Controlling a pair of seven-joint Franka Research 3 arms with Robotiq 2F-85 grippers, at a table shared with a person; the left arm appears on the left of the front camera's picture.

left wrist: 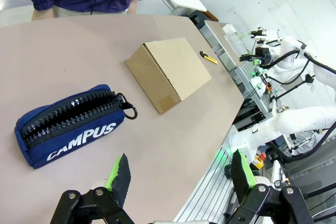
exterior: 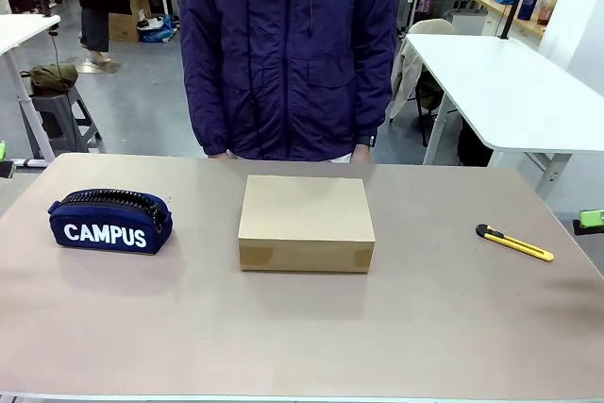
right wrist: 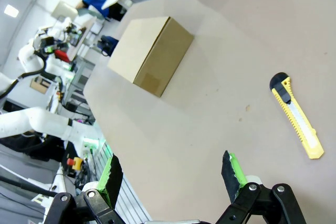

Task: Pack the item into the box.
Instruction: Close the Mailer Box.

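Observation:
The brown cardboard box (exterior: 305,212) sits shut in the middle of the table, its flap lid down. It lies ahead of the left gripper (left wrist: 179,162) in the left wrist view, box (left wrist: 170,72), and ahead of the right gripper (right wrist: 170,163) in the right wrist view, box (right wrist: 149,51). Both grippers hang at the table's left and right sides, open, with nothing between their green-padded fingers. The small black stapler is out of view.
A navy "CAMPUS" pencil pouch (exterior: 109,222) lies left of the box, close to the left gripper, pouch (left wrist: 71,124). A yellow-and-black utility knife (exterior: 514,243) lies at the right, near the right gripper, knife (right wrist: 297,116). A person in a dark blue jacket (exterior: 288,44) stands at the far edge.

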